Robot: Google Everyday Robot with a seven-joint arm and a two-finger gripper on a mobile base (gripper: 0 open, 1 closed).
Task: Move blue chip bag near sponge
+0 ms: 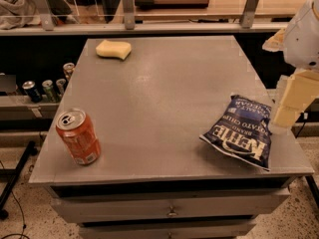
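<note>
The blue chip bag [243,131] lies flat at the table's front right, its white lettering upside down towards me. The sponge [113,49], a pale yellow block, lies at the table's far left corner, well apart from the bag. My gripper [290,103], cream-coloured, hangs from the white arm at the right edge of the view. It is just right of the bag's far end and well above the table's right edge. It holds nothing that I can see.
An orange soda can [78,136] stands upright at the front left of the grey table [169,83]. Several cans [45,86] stand on a lower shelf to the left. A railing and a counter run behind the table. Drawers sit below its front edge.
</note>
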